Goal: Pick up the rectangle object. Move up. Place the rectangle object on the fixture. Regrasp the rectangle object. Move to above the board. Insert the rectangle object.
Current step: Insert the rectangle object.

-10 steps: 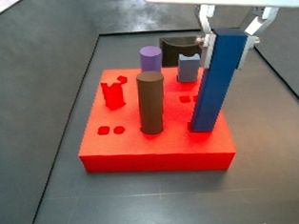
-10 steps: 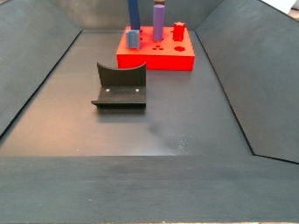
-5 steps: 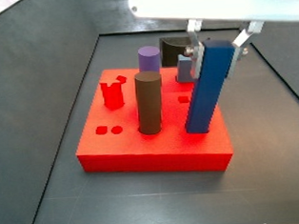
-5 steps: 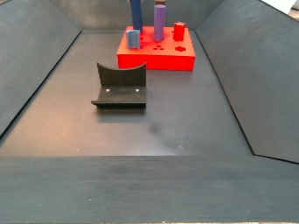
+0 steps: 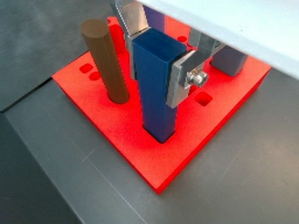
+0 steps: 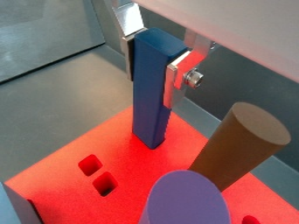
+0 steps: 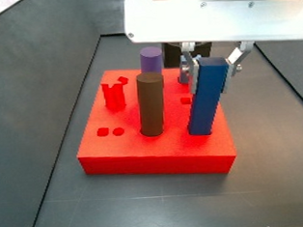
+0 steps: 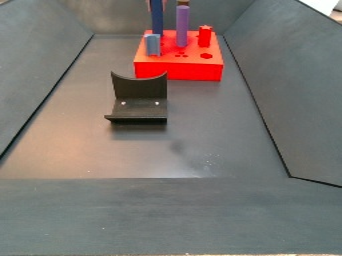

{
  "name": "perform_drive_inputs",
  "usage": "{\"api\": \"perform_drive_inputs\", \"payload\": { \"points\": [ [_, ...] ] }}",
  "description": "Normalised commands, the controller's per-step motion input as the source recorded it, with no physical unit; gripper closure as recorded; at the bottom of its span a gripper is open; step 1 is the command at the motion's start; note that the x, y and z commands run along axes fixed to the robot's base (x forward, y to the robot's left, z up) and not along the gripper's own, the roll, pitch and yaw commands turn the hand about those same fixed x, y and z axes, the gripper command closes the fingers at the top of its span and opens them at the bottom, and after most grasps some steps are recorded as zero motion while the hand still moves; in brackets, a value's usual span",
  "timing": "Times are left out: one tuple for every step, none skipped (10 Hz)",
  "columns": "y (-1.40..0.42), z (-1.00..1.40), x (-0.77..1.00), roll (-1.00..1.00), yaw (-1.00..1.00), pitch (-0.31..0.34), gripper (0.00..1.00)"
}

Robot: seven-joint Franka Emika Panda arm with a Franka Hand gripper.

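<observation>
The rectangle object (image 7: 207,97) is a long blue bar standing upright with its lower end in a hole of the red board (image 7: 157,156). My gripper (image 7: 212,63) is shut on the bar's top, one silver finger on each side. Both wrist views show the bar (image 5: 155,87) (image 6: 152,87) clamped in the gripper (image 5: 158,51) (image 6: 153,52), above the board (image 5: 176,162) (image 6: 65,179). The black fixture (image 8: 138,98) stands on the floor apart from the board (image 8: 195,68). In that side view the bar (image 8: 155,14) rises out of the picture.
On the board next to the bar stand a brown cylinder (image 7: 151,104) (image 5: 107,61) (image 6: 239,144) and a purple cylinder (image 7: 152,59) (image 6: 187,201). A short red peg (image 7: 115,93) stands at its far side, and small square holes (image 6: 97,173) are beside the bar. Dark sloping walls enclose the floor.
The gripper has come down with the blue bar. The bar's top is lower and its lower end sits deeper in the board.
</observation>
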Motion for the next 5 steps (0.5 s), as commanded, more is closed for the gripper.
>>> {"api": "perform_drive_inputs", "payload": {
  "points": [
    [0.00,-0.21,0.00,0.00,0.00,-0.111,1.00],
    [0.00,-0.16,0.00,0.00,0.00,-0.093,1.00],
    [0.00,-0.08,0.00,0.00,0.00,-0.100,1.00],
    [0.00,0.00,0.00,0.00,0.00,-0.041,1.00],
    [0.00,0.00,0.00,0.00,0.00,0.000,1.00]
  ]
}}
